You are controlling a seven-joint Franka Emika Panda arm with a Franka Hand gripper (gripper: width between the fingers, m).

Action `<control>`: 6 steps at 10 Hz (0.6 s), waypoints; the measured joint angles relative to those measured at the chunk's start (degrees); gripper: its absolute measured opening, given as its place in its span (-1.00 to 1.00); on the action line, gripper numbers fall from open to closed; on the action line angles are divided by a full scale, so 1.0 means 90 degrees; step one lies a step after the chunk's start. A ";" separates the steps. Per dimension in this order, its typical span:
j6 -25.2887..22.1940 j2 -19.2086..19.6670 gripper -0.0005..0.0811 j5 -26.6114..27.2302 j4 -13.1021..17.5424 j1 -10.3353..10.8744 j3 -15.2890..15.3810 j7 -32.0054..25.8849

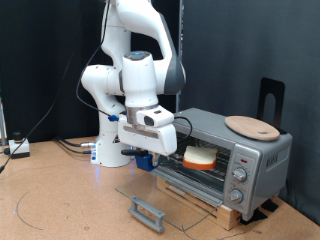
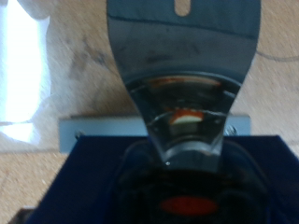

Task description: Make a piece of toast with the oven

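1. Toaster oven (image 1: 250,158): boxy silver-grey unit at the exterior view's right, raised on a low wooden base on the worktop (image 1: 60,200). Two knobs on its front panel. The glass door (image 1: 165,200) is swung fully down and lies flat in front of the cavity, its handle at the near edge.

2. Piece of toast (image 1: 199,158): thick slice with a pale face and an orange-brown crust, lying on a spatula's blade over the wire rack in the open oven, towards the cavity's left side in the exterior view. It is carried on the spatula, which the gripper holds.

3. Gripper (image 1: 145,158): hangs just beside the oven's open front, at the exterior view's left of the slice and above the hinge end of the lowered door. Jaws: partly open, with the spatula held between them.

4. Wooden plate (image 1: 251,127): flat, round, tan, resting on the oven roof.

5. Wrist view: blurred; the spatula's grey tapered blade over dark blue, no detail to rely on.

6. Progress, as judged: door opening is done, bread is still being loaded; door still down and knobs untouched as far as shows, so closing and heating remain.
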 joint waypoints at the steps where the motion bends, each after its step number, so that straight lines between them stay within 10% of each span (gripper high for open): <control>1: -0.0026 -0.0120 -0.02 0.0082 -0.0135 0.0110 0.0026 -0.0001; 6: -0.0116 -0.0776 -0.02 0.0773 -0.0660 0.0718 0.0033 -0.0056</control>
